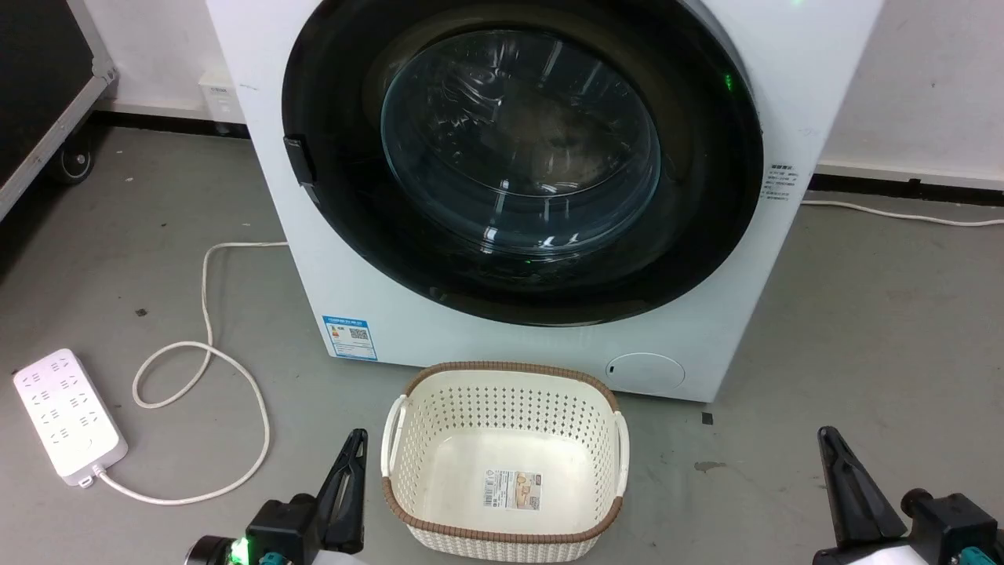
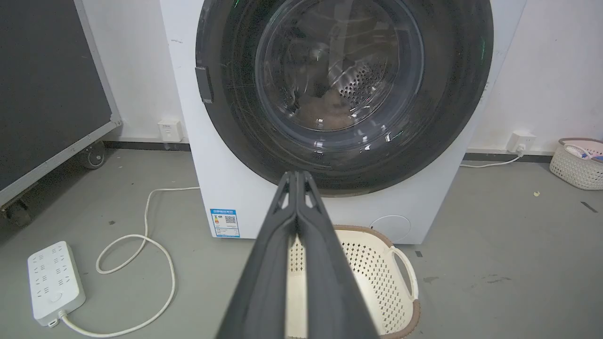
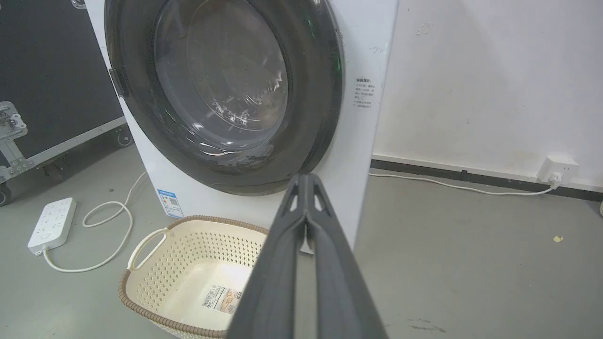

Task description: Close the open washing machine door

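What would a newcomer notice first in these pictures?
The big black-rimmed door with its glass bowl, slightly ajar, fills the front of the white washer. On the grey floor before it stands an empty cream basket, with the left gripper and right gripper shut either side.

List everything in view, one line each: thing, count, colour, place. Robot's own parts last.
washing machine: 1, white, against the wall
washing machine door: 1, black rim with clear glass, slightly ajar at the washer's front
laundry basket: 1, cream with brown rim, floor before the washer
power strip: 1, white, floor left of the washer
cable: 1, white, looped beside the strip
wheeled case: 1, black, far left
second basket: 1, pale, floor by the wall, far right
wall sockets: 2, white, either side of the washer
left gripper: 1, dark, shut
right gripper: 1, dark, shut
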Motion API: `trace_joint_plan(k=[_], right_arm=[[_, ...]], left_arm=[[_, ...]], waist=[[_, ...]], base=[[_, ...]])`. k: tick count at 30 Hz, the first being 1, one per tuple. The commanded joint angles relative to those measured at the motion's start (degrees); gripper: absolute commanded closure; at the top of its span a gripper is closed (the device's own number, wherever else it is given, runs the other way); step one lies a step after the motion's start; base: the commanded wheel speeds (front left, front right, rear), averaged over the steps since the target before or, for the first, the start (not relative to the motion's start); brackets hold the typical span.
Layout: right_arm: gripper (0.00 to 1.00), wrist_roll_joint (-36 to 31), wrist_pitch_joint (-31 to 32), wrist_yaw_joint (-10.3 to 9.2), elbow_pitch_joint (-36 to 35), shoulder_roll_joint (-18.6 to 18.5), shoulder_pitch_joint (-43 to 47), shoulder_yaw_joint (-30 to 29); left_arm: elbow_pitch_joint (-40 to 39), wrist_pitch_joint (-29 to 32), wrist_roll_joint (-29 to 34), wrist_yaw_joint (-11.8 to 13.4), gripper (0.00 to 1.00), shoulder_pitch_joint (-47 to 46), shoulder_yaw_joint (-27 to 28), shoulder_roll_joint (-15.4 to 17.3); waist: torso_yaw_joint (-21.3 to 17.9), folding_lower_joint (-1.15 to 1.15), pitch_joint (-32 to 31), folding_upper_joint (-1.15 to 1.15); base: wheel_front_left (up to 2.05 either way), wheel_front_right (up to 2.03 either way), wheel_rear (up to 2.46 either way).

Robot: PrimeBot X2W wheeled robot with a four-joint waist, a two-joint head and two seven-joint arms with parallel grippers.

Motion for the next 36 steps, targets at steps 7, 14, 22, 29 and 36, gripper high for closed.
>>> trace_joint_plan(k=[7, 14, 22, 29, 36], right_arm=[[1.00, -0.2, 1.0, -0.01, -0.7, 0.0, -0.5, 0.4], [1.00, -0.4, 1.8, -0.01, -1.1, 0.1, -0.7, 0.8], [1.00, -0.5, 2.8, -0.01, -1.5, 0.1, -1.0, 1.1], [1.00, -0.6, 3.6, -0.02, -1.9, 0.1, -1.2, 1.5], [1.00, -0.7, 4.6, -0.02, -2.4, 0.1, -1.5, 1.9]], left_arm=[[-0.7, 1.1, 0.6, 0.1, 1.00, -0.3, 0.7, -0.1], [-1.1, 1.9, 0.9, 0.2, 1.00, -0.5, 1.1, -0.2], [-1.5, 2.8, 1.3, 0.2, 1.00, -0.6, 1.6, -0.2], [-1.9, 3.6, 1.6, 0.3, 1.00, -0.8, 2.1, -0.3], [-2.5, 4.7, 2.0, 0.4, 1.00, -1.0, 2.7, -0.4]], waist=[[-0.1, 0.00, 0.1, 0.00], [-0.2, 0.00, 0.2, 0.00], [-0.3, 0.00, 0.3, 0.00], [-0.4, 0.00, 0.4, 0.00], [-0.5, 0.00, 0.5, 0.00]], base=[[0.00, 0.00, 0.00], [0.00, 0.00, 0.00], [0.00, 0.00, 0.00], [0.00, 0.00, 0.00], [0.00, 0.00, 0.00]])
